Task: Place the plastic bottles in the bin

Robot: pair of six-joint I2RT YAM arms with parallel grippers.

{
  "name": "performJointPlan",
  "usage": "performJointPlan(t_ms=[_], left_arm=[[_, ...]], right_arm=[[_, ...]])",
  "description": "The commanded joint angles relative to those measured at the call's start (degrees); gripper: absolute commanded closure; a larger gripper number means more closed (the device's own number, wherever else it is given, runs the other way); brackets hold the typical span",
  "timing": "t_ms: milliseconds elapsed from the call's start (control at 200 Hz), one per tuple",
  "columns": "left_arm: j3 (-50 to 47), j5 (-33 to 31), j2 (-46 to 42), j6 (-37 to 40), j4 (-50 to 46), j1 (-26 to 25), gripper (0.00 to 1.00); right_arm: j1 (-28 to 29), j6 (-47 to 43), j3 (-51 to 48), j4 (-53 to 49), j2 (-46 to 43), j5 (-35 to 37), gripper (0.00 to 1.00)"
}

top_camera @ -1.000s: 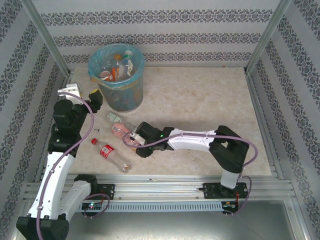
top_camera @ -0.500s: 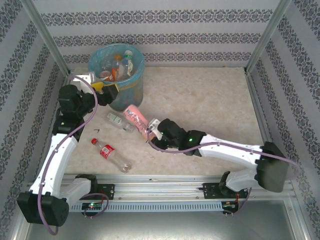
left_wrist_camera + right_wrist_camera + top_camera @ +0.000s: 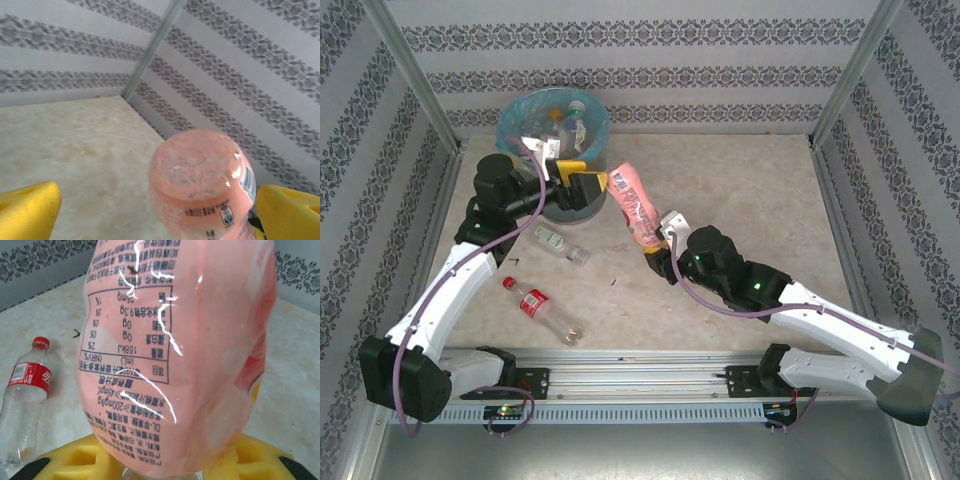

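From above, the right claw (image 3: pixel 656 243) has come up off the table in the last second. It was low beside the pink bottle (image 3: pixel 633 200) and is now clamped on the bottle's neck end, with the body sticking up and away from it toward the bin (image 3: pixel 510 140). Over the same second the left claw (image 3: pixel 588 180) has swung round from the bin's left side to just in front of it, its jaws spread wide, and it now faces the bottle's base from close by. Away from the right claw's own arm and to the left, a clear bottle (image 3: pixel 560 244) and a red-labelled bottle (image 3: pixel 542 308) lie on the table. Several more bottles (image 3: pixel 555 128) are already in the bin behind the left claw. In the left wrist view the two yellow pads (image 3: pixel 27 210) stand far apart with the pink base between them, touching neither. In the right wrist view the bottle fills the space above its yellow pads (image 3: pixel 80 460), which pinch it low down, with the red-labelled one on the table off to the side. This looks like a handover being set up. The pink bottle is off the table but not yet binned, and two more are left.
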Motion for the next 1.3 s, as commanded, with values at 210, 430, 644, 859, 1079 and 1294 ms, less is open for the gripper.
performJointPlan(t_ms=[210, 430, 644, 859, 1079, 1294], left_arm=[[0.79, 11.38, 3.77, -5.35, 13.74, -5.36, 0.1], [0.81, 7.9, 3.44, -5.02, 12.34, -5.45, 0.23], [0.48, 4.9, 3.55, -4.74, 12.97, -5.47, 0.25], [1.08, 4.39, 4.16, -5.14, 14.87, -5.5, 0.45], [1.08, 0.09, 2.28, -3.81, 15.34, -5.31, 0.47], [4.89, -17.64, -2.05, 6.09, 5.69, -4.58, 0.48]], right_arm=[[-0.34, -2.9, 2.88, 4.34, 1.46, -2.05, 0.79], [-0.3, -3.55, 2.92, 6.41, 2.36, -5.96, 0.78], [-0.35, -3.52, 2.14, 7.43, 2.09, -6.74, 0.78], [-0.35, -4.04, 2.57, 7.22, 2.72, -6.12, 0.71], [-0.34, -4.26, 2.47, 8.46, 3.03, -0.68, 0.24], [-0.61, -4.66, 2.69, 8.08, 2.89, 6.75, 0.02]])
